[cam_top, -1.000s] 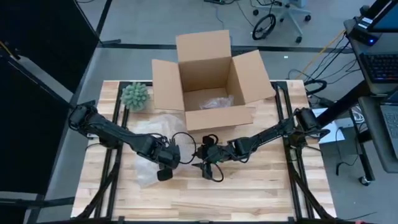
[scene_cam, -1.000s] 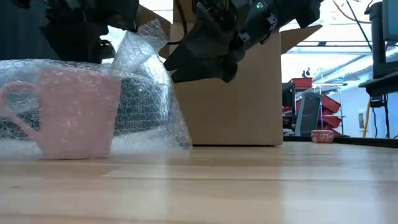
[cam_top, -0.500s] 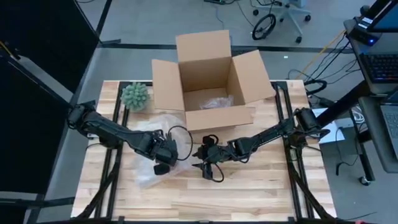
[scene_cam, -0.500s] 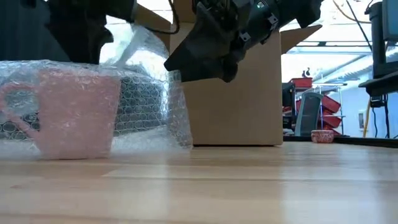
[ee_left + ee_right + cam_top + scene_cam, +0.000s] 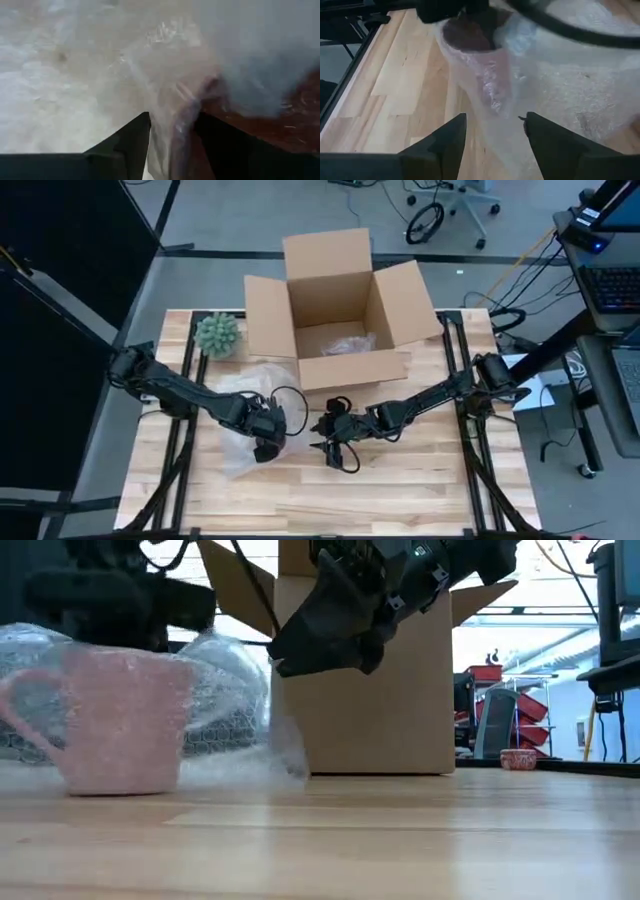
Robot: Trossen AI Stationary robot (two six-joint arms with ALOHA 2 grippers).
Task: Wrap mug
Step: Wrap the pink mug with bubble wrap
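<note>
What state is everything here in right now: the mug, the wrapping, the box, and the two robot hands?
Pink mug: upright on the table, bubble wrap partly round it.
Bubble wrap: loose, not closed, one edge pinched.
Cardboard box: flaps open, some wrap inside.
Left hand: shut on the bubble wrap by the mug.
Right hand: open, facing the mug, holding nothing.
Green plant: upright at the table's far left corner.
</note>
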